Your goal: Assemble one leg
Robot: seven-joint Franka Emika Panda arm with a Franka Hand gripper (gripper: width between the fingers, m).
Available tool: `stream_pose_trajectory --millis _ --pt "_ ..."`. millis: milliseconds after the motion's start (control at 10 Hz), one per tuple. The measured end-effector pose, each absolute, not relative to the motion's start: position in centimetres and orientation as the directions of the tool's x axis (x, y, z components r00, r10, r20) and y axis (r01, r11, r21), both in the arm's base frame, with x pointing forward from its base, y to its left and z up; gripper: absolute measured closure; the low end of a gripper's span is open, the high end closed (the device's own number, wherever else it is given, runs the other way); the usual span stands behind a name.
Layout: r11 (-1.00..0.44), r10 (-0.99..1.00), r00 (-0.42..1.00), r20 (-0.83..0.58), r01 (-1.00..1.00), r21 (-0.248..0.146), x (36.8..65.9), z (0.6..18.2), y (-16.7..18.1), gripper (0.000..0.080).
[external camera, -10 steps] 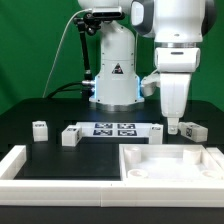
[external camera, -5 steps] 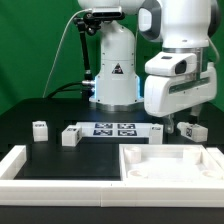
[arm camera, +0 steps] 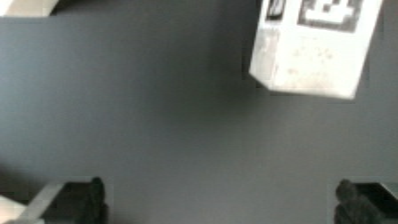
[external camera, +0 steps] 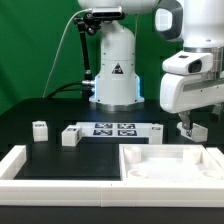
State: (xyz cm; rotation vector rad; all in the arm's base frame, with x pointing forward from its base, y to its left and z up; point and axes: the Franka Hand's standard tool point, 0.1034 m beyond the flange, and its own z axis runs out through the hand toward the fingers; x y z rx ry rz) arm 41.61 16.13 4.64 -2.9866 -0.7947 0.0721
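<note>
Several small white legs lie on the black table. One leg [external camera: 198, 131] lies at the exterior view's right, partly hidden behind my gripper [external camera: 186, 127]. Two more legs [external camera: 40, 130] [external camera: 70, 135] lie at the exterior view's left. The gripper hangs low over the table, open and empty. In the wrist view a leg with a marker tag [arm camera: 306, 50] lies ahead of the gripper [arm camera: 221, 205], outside the wide-open fingers [arm camera: 71, 200]. Only dark table shows between the fingers.
The large white panel with recessed corners [external camera: 170, 165] lies at the front right. A white L-shaped rail [external camera: 18, 165] lies at the front left. The marker board [external camera: 112, 128] lies in the middle, before the robot base [external camera: 115, 70]. Another small white piece [external camera: 157, 130] lies beside the board.
The arm has swung toward the exterior view's right and the wrist has turned. The gripper now sits further right, beside the rightmost leg. No part has moved.
</note>
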Motion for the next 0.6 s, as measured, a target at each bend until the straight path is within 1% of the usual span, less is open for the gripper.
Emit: stream_pose_trajectory --millis 100,200,400,600 --pt "-0.866 0.498 0.867 -0.029 0.496 -0.060 41.8 4.7 16.2 0.0150" --pt "-0.865 0.501 0.862 -0.076 0.497 -0.065 41.2 4.6 16.0 0.0150" --pt "-0.882 0.466 0.842 -0.271 0.465 -0.071 40.3 4.8 16.6 0.0150" --pt "-0.887 0.448 0.806 -0.386 0.456 -0.078 39.5 4.3 17.2 0.0150"
